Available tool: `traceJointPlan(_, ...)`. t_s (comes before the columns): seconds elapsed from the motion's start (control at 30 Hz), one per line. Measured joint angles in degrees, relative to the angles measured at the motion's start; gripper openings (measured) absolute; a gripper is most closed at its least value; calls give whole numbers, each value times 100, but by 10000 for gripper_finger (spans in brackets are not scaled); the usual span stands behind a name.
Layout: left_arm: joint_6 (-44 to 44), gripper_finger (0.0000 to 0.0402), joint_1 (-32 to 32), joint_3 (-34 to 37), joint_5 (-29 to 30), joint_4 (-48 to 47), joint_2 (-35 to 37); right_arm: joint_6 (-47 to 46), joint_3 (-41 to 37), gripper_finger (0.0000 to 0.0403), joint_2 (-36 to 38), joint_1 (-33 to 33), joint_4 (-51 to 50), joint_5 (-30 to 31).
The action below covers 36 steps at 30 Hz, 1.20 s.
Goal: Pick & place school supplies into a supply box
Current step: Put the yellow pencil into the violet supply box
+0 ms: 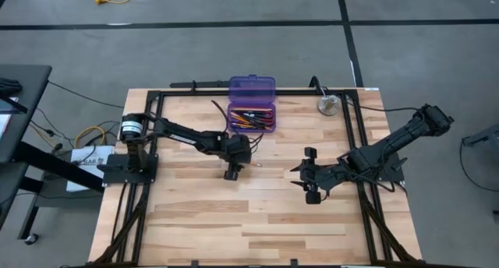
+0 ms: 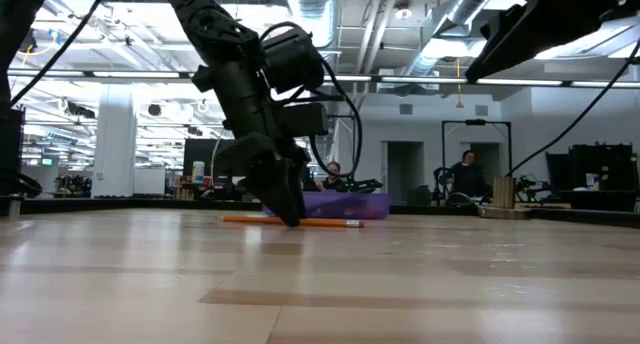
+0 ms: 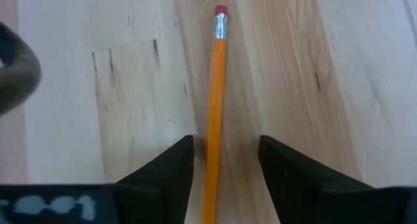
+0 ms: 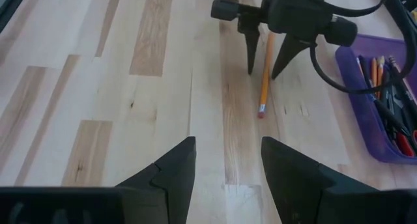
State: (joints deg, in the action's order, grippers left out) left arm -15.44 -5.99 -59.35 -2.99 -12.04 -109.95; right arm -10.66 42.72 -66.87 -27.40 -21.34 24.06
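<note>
One orange pencil (image 3: 214, 107) with a red eraser (image 3: 221, 10) lies flat on the wooden table. My left gripper (image 3: 226, 144) points down over it, open, with one finger on each side of the shaft and the tips close to the tabletop (image 2: 287, 216). The right wrist view shows the same: left gripper (image 4: 262, 73), pencil (image 4: 264, 87). The purple supply box (image 1: 251, 112) stands open near the far edge, its lid (image 1: 251, 86) laid back, with orange pencils and black pens (image 4: 384, 81) inside. My right gripper (image 1: 296, 176) is open above bare table to the right. I see scissors in the supply box.
A round silver-grey metal disc (image 1: 328, 105) sits near the far right corner. A black frame (image 1: 156, 96) runs along the table's edges. Bare wood fills the near half of the table (image 1: 249, 221). A person (image 2: 466, 174) sits in the room beyond.
</note>
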Motion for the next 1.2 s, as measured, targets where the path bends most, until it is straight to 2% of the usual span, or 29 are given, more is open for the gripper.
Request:
traceJointPlan(0.17, 18, 125, -52, 4, -14, -48, -10, 2, 0, 169, 0, 0, -2, 2)
traceJointPlan(0.5, -40, 11, -57, 15, 136, -40, -20, 2, 0, 169, 0, 0, 0, 2)
traceJointPlan(0.87, -60, 5, 82, -85, 335, -153, -31, 2, 0, 169, 0, -2, 0, 2)
traceJointPlan(1.2, -304, 2, 467, -557, 1071, -783, -75, 2, 0, 169, 0, 0, 0, 2)
